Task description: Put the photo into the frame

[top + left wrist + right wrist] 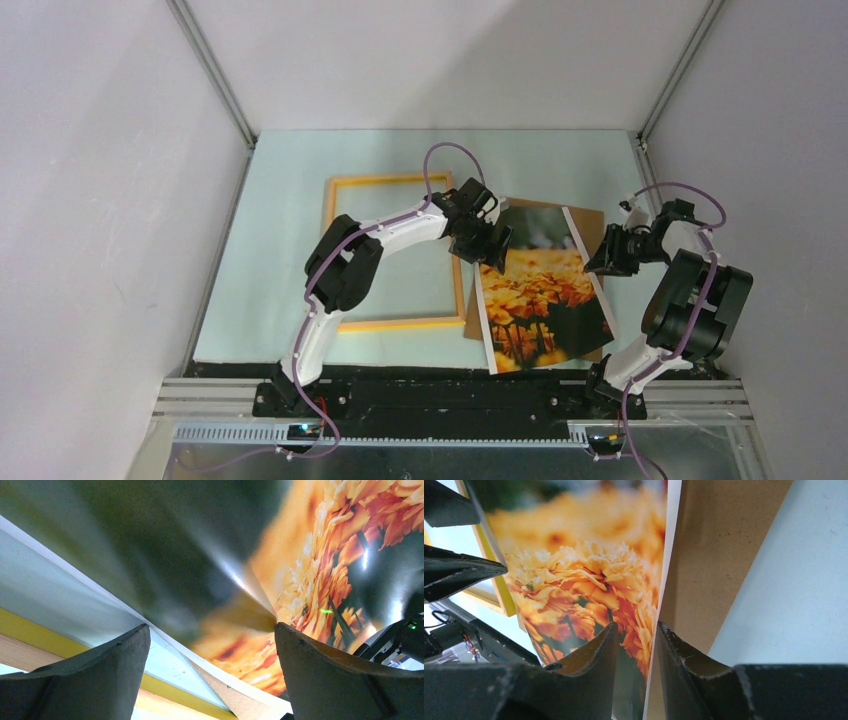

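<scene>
The right claw (636,627) straddles the white edge of the flower photo (584,580), jaws narrowly apart, beside a brown backing board (719,555) on the pale table (794,605).

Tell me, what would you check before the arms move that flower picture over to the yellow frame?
1. Right tool straddles the photo at its right edge: ok, the white border runs between the fingers.
2. Right tool clamped on the photo: not ok, its jaws stand apart around the edge.
3. Left tool free: ok, jaws wide at the photo's left side, holding nothing.
4. Frame ready: ok, it lies flat and its opening shows only table.
5. Photo clear of the backing board: not ok, it lies partly across the board.
6. Photo flat: cannot tell, the left wrist view suggests a curve.
</scene>
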You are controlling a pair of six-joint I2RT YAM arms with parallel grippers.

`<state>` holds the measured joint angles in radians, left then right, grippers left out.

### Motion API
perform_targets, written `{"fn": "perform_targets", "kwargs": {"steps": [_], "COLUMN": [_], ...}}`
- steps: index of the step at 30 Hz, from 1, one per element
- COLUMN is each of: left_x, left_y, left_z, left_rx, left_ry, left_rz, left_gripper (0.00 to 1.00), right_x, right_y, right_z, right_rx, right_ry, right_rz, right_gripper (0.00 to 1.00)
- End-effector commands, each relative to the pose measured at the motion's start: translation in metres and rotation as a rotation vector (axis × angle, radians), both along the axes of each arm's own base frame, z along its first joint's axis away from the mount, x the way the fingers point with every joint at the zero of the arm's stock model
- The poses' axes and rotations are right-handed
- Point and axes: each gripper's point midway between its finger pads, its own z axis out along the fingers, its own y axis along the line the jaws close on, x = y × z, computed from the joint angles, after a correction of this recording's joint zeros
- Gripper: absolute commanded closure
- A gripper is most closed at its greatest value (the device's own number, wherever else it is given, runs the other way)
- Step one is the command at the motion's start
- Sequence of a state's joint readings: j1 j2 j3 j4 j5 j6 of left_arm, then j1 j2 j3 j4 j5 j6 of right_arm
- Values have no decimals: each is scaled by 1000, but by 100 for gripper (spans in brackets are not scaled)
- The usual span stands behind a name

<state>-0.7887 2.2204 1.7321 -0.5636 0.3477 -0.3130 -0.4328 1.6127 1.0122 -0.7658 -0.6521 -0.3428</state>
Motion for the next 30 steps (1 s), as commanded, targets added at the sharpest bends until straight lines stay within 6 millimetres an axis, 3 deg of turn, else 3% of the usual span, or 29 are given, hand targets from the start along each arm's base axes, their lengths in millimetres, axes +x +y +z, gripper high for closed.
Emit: {"fn": "perform_targets", "kwargs": {"steps": [1,17,30], "left_x": [6,5,4], "left_y": [-5,0,-4], "left_z": [16,7,4], "left_rx": [-37,-20,-33], "left_ry": [-42,-35,-27], "left_rz": [-33,-37,-52], "left_gripper": [0,0,0], "right_x": [6,-1,8], "right_y": [5,-11,10], "right_z": [16,-24,6], "right_rx": [82,214,429], "right_ry": [-42,144,92], "right_rz": [22,-43,0], "right_gripper": [63,68,72]}}
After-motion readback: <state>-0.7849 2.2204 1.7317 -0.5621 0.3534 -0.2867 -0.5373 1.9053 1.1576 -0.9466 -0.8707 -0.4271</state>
